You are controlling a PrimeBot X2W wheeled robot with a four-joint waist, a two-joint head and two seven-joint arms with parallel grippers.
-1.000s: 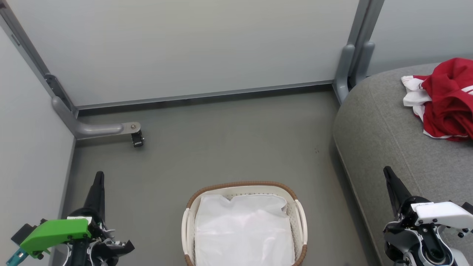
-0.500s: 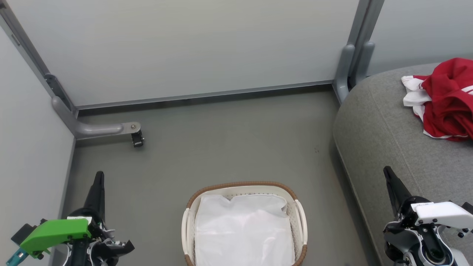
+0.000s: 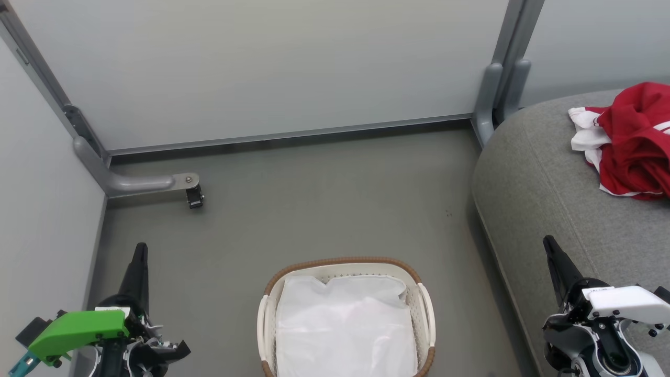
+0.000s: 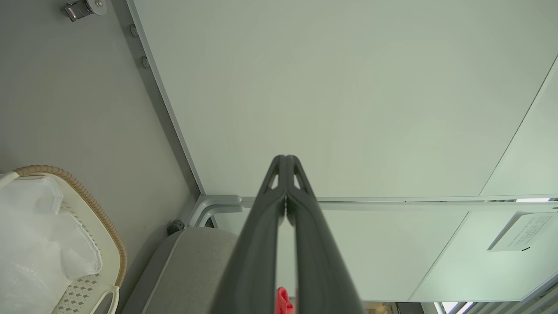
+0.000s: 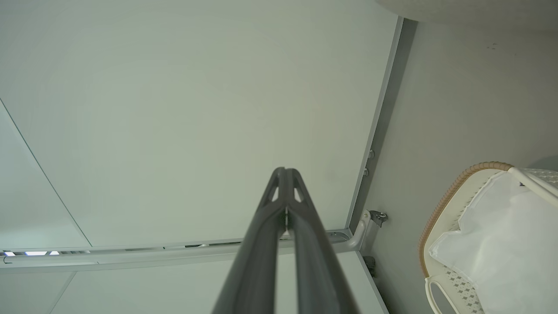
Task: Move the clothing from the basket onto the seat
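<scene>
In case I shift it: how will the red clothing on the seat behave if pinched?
Probably floppy: the clothing lies crumpled in folds on the seat. One pinch would likely leave ends trailing: white trim sprawls sideways.

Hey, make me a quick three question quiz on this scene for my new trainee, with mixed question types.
1. True or false: the clothing lies on the seat.
2. What lies in the basket? A) the clothing B) a white liner sheet C) a shoe
3. Fill in: the left gripper and the right gripper are both ____, holding nothing.
Key: 1 true; 2 B; 3 shut.
</scene>
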